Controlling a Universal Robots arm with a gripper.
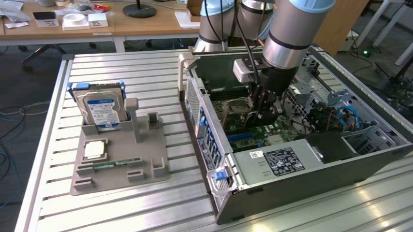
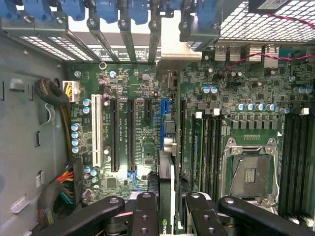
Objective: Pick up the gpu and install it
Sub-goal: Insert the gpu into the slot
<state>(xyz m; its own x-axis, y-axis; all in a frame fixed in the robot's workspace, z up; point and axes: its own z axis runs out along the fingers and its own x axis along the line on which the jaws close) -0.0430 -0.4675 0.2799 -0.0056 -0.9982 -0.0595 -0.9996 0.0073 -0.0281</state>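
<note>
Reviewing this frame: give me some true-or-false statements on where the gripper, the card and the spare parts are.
1. The gripper reaches inside the open grey computer case. True.
2. The boxy silver hard drive with the blue-white label lies flat on the green motherboard. False: it stands upright in the grey parts holder on the table.
3. The thin dark gpu sits edge-on between the gripper's fingers, over the motherboard. True.
4. A cooler covers the square metal-framed CPU socket. False: the socket is bare.
5. The slim green memory stick lies in the holder. True.
</note>
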